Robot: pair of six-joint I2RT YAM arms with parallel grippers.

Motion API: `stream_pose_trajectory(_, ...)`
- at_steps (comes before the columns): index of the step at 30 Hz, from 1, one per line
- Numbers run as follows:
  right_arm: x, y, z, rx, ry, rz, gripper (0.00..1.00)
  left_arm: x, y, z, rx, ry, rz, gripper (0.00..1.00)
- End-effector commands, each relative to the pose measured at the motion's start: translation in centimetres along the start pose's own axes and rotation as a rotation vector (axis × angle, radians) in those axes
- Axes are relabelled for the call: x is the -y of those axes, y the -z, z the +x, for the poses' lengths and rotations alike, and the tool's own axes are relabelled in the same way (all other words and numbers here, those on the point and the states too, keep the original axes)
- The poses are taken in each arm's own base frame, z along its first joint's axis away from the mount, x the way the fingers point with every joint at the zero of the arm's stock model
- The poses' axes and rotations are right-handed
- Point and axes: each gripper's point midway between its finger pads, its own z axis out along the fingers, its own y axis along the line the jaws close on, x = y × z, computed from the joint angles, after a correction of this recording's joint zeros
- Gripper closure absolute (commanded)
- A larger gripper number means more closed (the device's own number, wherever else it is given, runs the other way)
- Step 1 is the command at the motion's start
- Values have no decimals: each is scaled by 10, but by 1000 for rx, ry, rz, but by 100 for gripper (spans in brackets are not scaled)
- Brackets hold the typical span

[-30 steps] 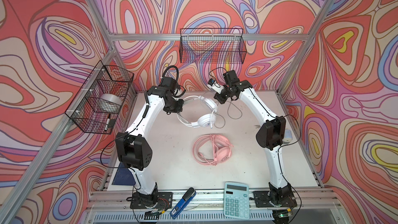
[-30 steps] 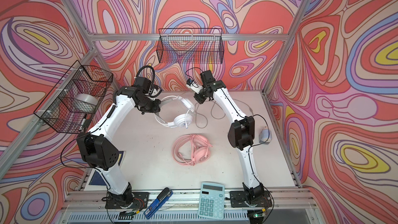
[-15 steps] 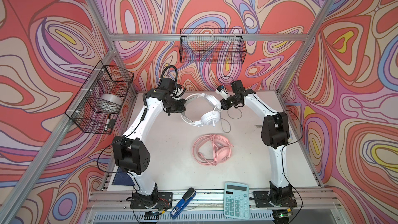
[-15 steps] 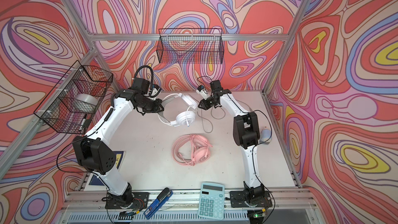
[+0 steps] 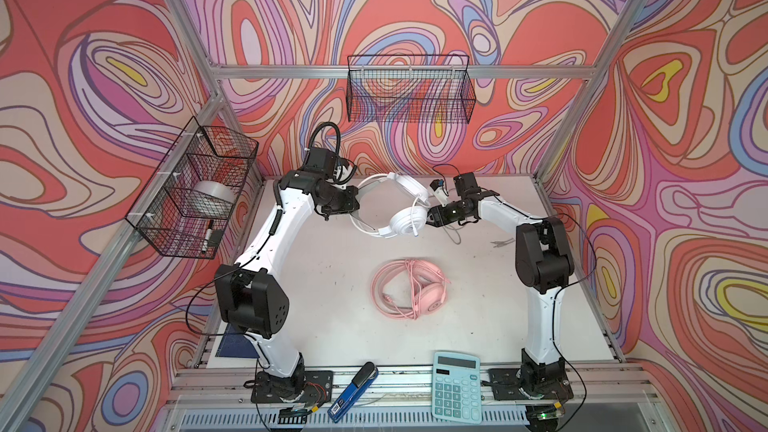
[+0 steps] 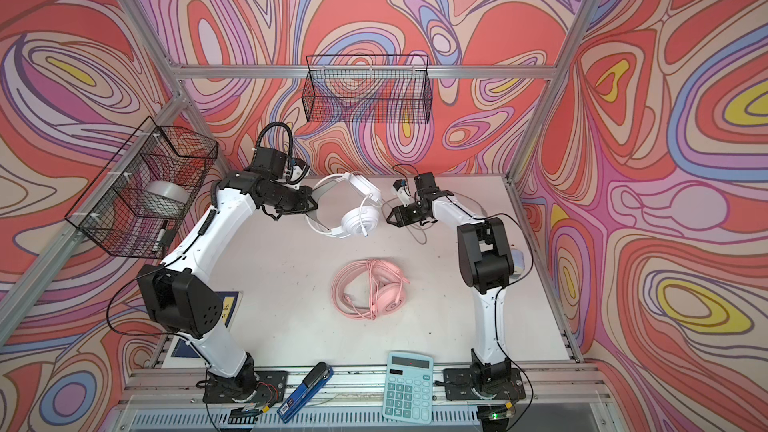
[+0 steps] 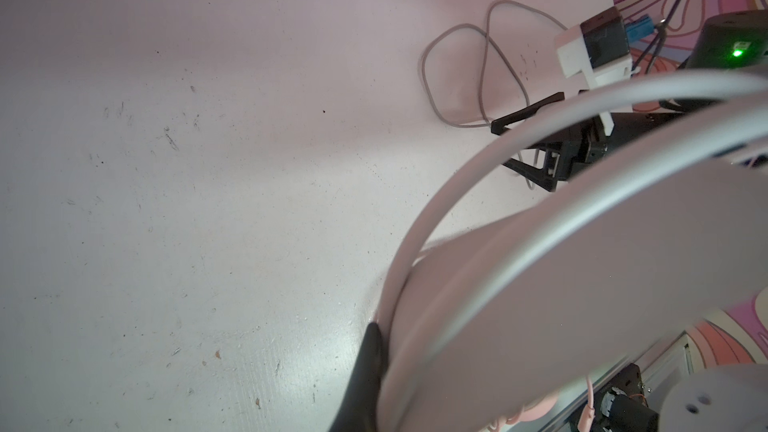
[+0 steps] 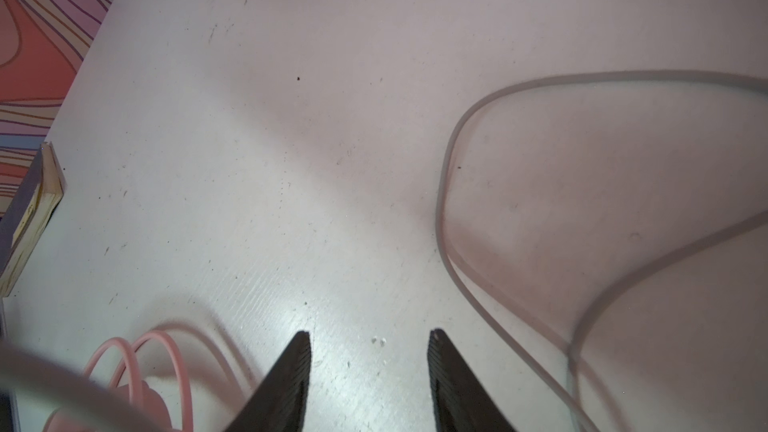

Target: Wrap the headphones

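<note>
Pink headphones: table centre, cord bundled on band; judged wrapped. White headphones: 12 o'clock of pink set, headband clamped by left gripper. Right gripper: jaws apart, empty. Grey cord: loose on table at 3 o'clock of white set, winding not yet done.

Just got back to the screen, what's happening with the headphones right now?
The left gripper holds the white headset by its headband, raised over the back of the table. The right gripper is open and empty beside the earcup, and the grey cord lies loose on the table below. The pink headset lies mid-table with its cord looped over it.
</note>
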Motion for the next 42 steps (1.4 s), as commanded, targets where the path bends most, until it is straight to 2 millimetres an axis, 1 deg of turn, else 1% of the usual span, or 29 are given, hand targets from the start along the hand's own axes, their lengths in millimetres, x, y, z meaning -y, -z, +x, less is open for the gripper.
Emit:
stream_pose_trajectory(1,-1,12,-10,48,33,20,52,17,28,-19,99,3,73,100)
stream_pose_trajectory(5,-1,6,14,18,19,12,52,11,33,-23,110,45,68,100)
stream_pose_trajectory(9,-2,5,32,13,-1,10,52,6,34,-26,123,96,74,100)
stream_pose_trajectory(15,-1,0,54,-22,-42,6,55,4,31,-30,127,158,86,100)
stream_pose_trajectory(18,-2,1,57,-30,-48,6,57,1,32,-35,134,190,87,100)
stream_pose_trajectory(22,-3,-1,63,-52,-71,-1,62,0,33,-43,149,213,108,100)
stream_pose_trajectory(29,-9,6,76,-51,-101,1,60,-5,33,-50,170,254,100,100)
stream_pose_trajectory(33,-12,8,74,-30,-114,-13,61,-6,30,-51,160,263,105,100)
stream_pose_trajectory(37,-17,7,71,2,-149,-48,73,-10,24,-48,145,285,98,100)
stream_pose_trajectory(39,-20,8,70,23,-154,-59,82,-11,23,-48,147,296,103,100)
stream_pose_trajectory(41,-22,11,69,37,-149,-61,94,-12,22,-48,151,306,103,100)
stream_pose_trajectory(42,-24,13,69,40,-143,-62,97,-13,22,-48,152,312,99,100)
